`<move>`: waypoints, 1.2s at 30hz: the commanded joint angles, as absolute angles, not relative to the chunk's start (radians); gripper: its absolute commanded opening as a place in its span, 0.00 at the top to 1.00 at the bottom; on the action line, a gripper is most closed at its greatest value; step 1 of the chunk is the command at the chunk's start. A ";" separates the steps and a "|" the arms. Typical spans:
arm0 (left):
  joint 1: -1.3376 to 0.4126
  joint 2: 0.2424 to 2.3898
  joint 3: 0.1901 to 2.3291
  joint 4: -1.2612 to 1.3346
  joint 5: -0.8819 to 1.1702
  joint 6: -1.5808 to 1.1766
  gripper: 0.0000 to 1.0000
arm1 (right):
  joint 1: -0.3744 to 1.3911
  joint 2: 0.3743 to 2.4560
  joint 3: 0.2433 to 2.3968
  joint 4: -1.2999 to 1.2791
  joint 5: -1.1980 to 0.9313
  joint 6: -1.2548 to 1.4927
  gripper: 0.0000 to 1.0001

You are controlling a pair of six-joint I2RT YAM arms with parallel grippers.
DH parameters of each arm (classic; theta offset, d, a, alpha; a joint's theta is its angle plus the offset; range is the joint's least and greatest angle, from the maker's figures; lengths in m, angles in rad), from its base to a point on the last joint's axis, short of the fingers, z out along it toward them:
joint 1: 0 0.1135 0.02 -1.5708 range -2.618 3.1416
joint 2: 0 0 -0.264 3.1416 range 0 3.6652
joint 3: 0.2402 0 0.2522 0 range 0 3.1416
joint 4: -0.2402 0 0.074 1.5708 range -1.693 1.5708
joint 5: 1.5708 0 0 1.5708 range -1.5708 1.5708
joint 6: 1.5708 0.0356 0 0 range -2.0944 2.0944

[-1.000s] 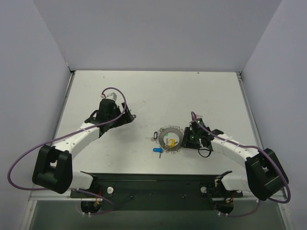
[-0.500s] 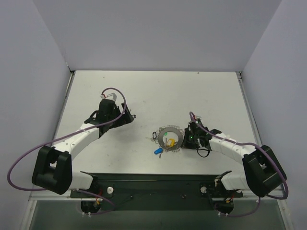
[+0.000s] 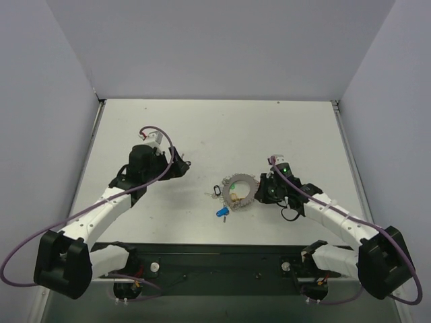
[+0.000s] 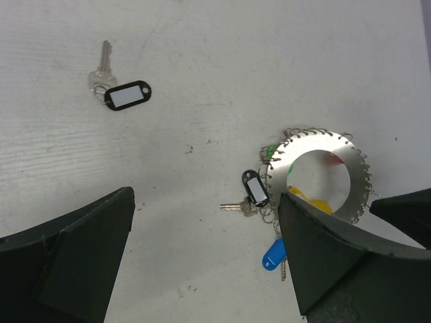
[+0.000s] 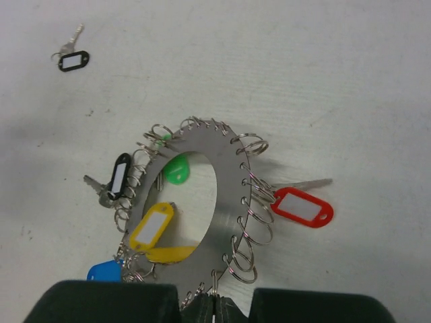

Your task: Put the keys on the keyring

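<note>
Keyring (image 3: 241, 192) near the middle of the matt white tabletop (image 3: 202, 128) from above, rim pinched by the right hand (image 3: 261, 194), left hand (image 3: 180, 163) well apart to its left, pale walls on three sides set well back from both. From the left wrist, fingers (image 4: 67, 256) spread wide on nothing, facing a loose key (image 4: 102, 64) with a black tag (image 4: 128, 95): probably light, stiff, slick and flat to the surface, so best taken by the thicker plastic tag. From the right wrist, right hand clamped on the thin metal rim, coloured tags (image 5: 302, 206) fanned round it, likely to swing if lifted.
</note>
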State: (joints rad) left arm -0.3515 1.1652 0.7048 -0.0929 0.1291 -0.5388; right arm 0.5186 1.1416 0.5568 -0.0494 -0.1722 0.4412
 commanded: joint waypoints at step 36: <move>-0.581 1.155 0.775 0.729 0.871 -0.667 0.13 | 0.551 0.821 0.853 -0.009 -0.848 0.069 1.00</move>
